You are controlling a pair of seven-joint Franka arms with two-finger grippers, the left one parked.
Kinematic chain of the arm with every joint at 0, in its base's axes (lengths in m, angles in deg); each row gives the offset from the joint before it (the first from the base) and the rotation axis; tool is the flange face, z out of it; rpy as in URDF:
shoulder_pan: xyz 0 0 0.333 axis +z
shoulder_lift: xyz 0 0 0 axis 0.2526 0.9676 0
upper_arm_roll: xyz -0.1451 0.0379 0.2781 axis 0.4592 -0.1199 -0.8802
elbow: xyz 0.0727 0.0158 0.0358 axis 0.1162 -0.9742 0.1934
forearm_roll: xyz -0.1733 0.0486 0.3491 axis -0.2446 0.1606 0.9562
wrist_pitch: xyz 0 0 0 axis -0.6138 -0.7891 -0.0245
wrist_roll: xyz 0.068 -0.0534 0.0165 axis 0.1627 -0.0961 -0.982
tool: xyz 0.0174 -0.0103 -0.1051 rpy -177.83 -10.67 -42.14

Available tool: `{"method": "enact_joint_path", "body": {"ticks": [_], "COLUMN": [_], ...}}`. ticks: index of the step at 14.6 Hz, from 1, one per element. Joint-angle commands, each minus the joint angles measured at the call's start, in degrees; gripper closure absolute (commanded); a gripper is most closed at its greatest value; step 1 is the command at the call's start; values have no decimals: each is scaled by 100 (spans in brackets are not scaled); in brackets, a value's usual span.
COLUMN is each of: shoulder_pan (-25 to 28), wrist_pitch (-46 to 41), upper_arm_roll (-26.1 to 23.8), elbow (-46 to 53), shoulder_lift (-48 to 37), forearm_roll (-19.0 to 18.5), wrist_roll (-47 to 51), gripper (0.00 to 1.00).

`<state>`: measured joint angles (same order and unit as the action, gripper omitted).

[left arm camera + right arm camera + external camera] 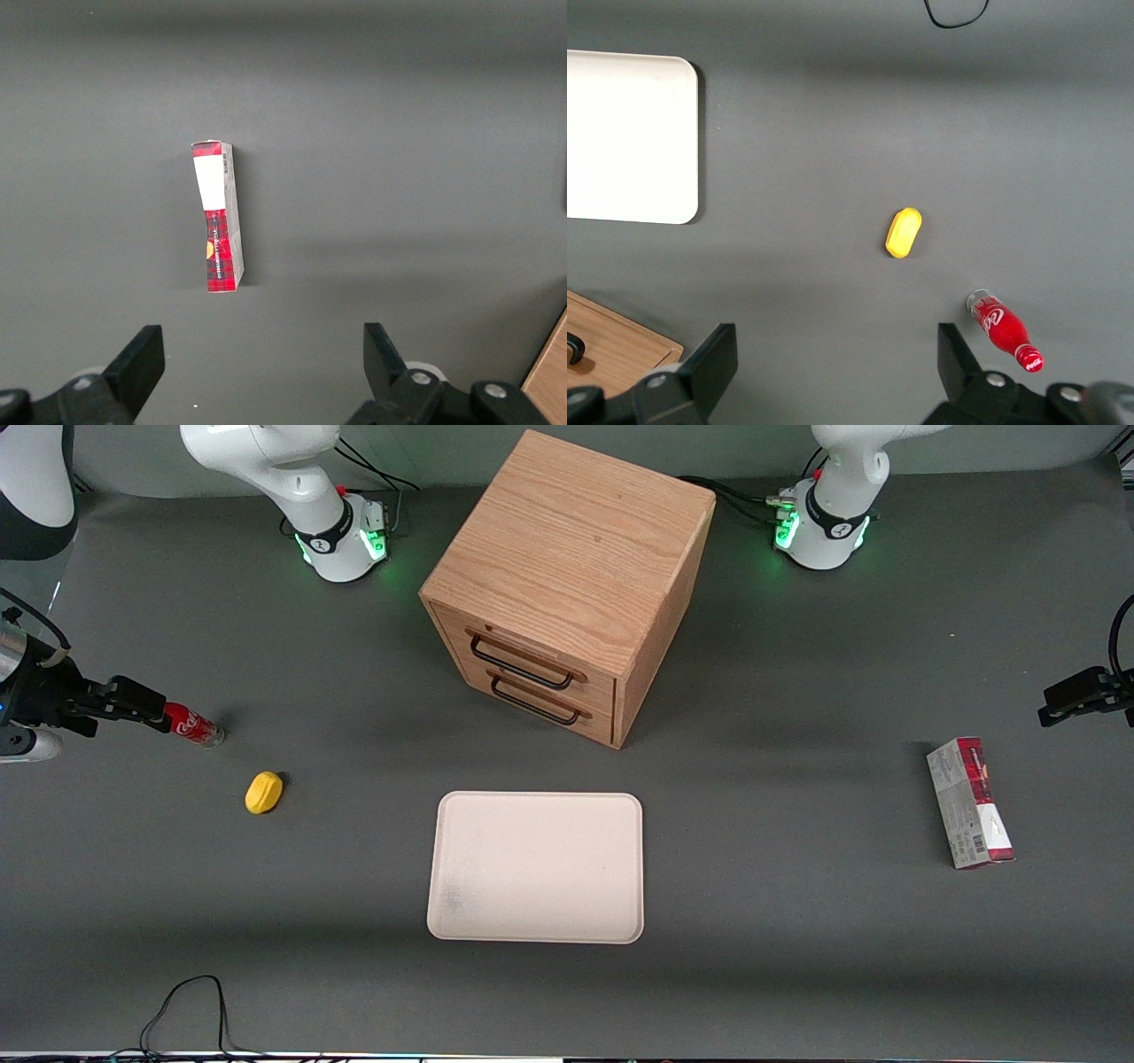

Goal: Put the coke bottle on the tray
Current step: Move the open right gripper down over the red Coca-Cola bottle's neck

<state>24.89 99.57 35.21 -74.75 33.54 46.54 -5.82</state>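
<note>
The gripper (142, 701) hung over the working arm's end of the table (797, 974). In the right wrist view its fingers (716, 359) were spread wide, with bare table between them and nothing in their hold.

The bottle (195, 724) was on the table, not on the tray (536, 866). Taking the tray as the middle of a clock in the front view, it lay at about ten o'clock, well apart from the tray. It seemed to stand upright on its clear base, red cap uppermost. The cap was hidden behind the gripper's tips in the front view. In the right wrist view the bottle (1005, 331) was outside the open fingers, close to one of them, and I could not tell whether it touched.

A small yellow object (264, 792) lay near the bottle, at about five o'clock from it and nearer the front camera. A wooden cabinet (571, 558) with two drawers stood at twelve o'clock from the tray. A red-and-grey carton (970, 802) lay at about three o'clock, toward the parked arm's end.
</note>
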Motion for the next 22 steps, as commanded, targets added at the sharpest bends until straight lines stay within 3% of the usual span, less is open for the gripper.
{"method": "enact_joint_path", "body": {"ticks": [1, 6, 9, 14, 19, 22], "shoulder_pan": [-77, -112, -129, -129, -138, -156], "wrist_pitch": [-113, -174, 79, 2028, 3918, 4762], "upper_arm_roll": [-80, 16, 682, 1587, 2449, 2618], "elbow": [102, -362, -1258, -3428, -4765, -5293], "shoulder_lift": [-2, -133, -432, -1240, -1250, -1145], "forearm_roll": [120, 129, 93, -302, -293, -293], "wrist_roll": [137, 68, -1009, -1724, -2866, -3062], "gripper": [0, 0, 0, 0, 0, 0]}}
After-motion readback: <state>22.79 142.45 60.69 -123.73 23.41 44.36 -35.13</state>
